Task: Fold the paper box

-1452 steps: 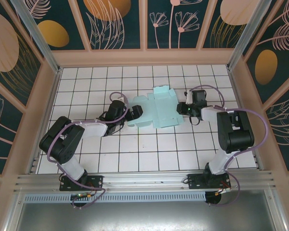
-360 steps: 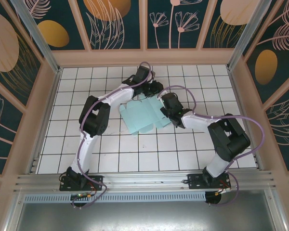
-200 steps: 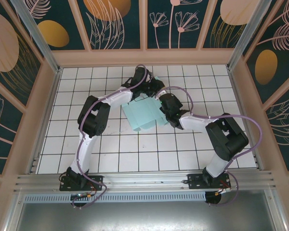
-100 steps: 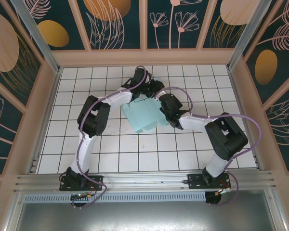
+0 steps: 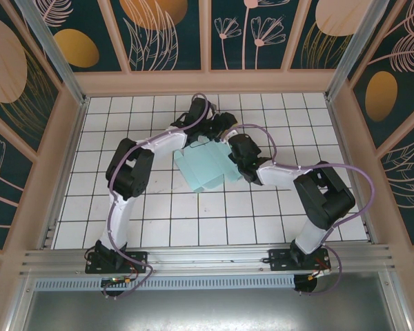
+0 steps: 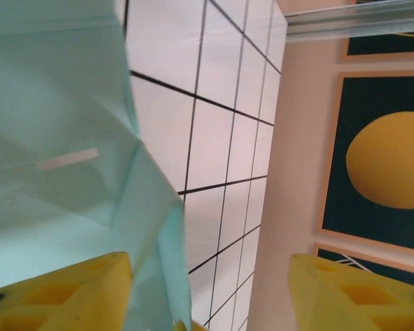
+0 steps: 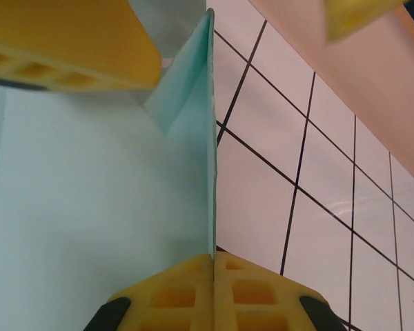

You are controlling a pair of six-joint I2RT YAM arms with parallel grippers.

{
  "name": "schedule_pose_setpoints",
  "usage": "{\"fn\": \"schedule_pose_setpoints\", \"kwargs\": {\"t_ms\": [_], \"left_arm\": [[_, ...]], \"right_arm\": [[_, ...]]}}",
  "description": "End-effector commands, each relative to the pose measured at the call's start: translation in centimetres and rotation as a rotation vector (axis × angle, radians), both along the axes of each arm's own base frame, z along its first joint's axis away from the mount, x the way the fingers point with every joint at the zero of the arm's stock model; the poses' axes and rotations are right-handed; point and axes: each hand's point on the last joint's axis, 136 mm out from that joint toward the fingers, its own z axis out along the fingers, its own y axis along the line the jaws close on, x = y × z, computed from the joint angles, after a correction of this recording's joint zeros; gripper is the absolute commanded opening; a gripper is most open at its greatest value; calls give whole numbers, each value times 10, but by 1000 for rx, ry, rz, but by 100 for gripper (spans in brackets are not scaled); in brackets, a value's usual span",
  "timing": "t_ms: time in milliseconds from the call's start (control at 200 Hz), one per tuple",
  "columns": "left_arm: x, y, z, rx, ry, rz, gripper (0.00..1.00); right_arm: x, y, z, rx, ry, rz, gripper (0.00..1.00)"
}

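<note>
The paper box (image 5: 201,169) is a pale mint-blue card, partly folded, lying on the white tiled floor at mid-table. My left gripper (image 5: 217,132) hovers at its far edge, open. In the left wrist view its yellow fingers (image 6: 55,293) stand apart, and a raised flap of the paper box (image 6: 148,227) leans against the left one, ungripped. My right gripper (image 5: 233,153) sits at the box's right side. In the right wrist view this gripper (image 7: 214,265) is shut on the thin upright edge of the paper box (image 7: 90,193).
The tiled floor (image 5: 193,221) is ringed by a pale pink wall (image 5: 207,83) with dark patterned panels above. Both arms reach inward and nearly meet over the box. The left gripper's yellow finger (image 7: 69,48) crosses the top of the right wrist view.
My left gripper has partly closed near the far flap. The right gripper has kept its grip, and the box has barely shifted.
</note>
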Motion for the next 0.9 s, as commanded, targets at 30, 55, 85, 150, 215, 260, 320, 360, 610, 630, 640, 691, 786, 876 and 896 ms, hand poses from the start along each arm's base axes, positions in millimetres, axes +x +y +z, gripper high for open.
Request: {"fn": "schedule_pose_setpoints", "kwargs": {"t_ms": [30,55,85,150,215,260,320,360,610,630,640,691,786,876,896], "left_arm": [[5,27,50,-9,-168,46,71],[5,35,52,-6,-182,57,73],[3,44,53,-2,-195,76,77],[-1,68,59,9,-259,129,87],[-6,89,65,52,-323,165,99],[-10,101,68,106,-380,172,99],[-13,117,67,208,-456,175,99],[-14,125,64,279,-499,165,99],[-15,143,47,630,-779,-37,95],[-16,140,46,639,-799,-69,94],[-16,139,44,646,-806,-84,93],[-12,136,35,683,-810,-137,90],[-2,133,15,730,-792,-211,86],[-1,125,2,709,-804,-291,84],[0,123,0,707,-806,-304,83]], "right_arm": [[-1,-9,8,108,1,-23,0],[-1,-11,8,127,5,-24,0],[-1,-13,8,153,8,-24,0],[-5,-10,10,202,18,-7,0],[-1,-24,10,234,19,-33,0],[-2,-25,12,266,24,-26,0],[-3,-25,13,309,31,-13,0],[-3,-25,16,340,32,1,0],[-6,-24,22,482,69,53,0],[-6,-24,24,487,68,55,0],[-6,-24,24,487,69,56,0],[-7,-23,24,490,75,63,0],[-8,-21,25,498,80,75,0],[-8,-22,26,500,79,75,0],[-8,-23,26,500,80,74,0]]}}
